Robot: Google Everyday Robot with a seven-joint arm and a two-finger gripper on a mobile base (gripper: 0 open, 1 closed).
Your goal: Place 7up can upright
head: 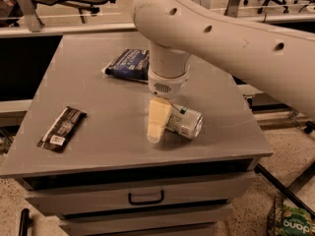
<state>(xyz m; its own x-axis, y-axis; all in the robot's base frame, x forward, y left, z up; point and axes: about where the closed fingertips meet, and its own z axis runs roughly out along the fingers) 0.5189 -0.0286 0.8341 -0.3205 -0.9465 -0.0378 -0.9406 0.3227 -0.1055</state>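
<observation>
On the desk, right of centre and near the front edge, the 7up can lies on its side, not upright; one camera view only, with the single arm entering from upper right and its wrist pointing straight down over the can. Can's long axis runs roughly left-right across the view, tipped a little so the shiny end faces front-right; the other end is hidden behind the tool. Tool points down, its cream part in front of the can's left half and low, near the desk surface, touching or just beside the can, cannot tell which. Open, closed or gripping the can: cannot tell, far side of the tool is hidden by can and wrist. Key relation: can is right at the tool and extends to the right of it, axis flat on the desk and crosswise to the tool's downward line, so I judge the next move needs a hold across the can body, then a quarter turn to bring the axis vertical and set one end down. Dark blue snack bag is well apart at the back, dark wrapper bar well apart to the left. Risk, a guess: the round can may roll toward the front edge if nudged before it is held
</observation>
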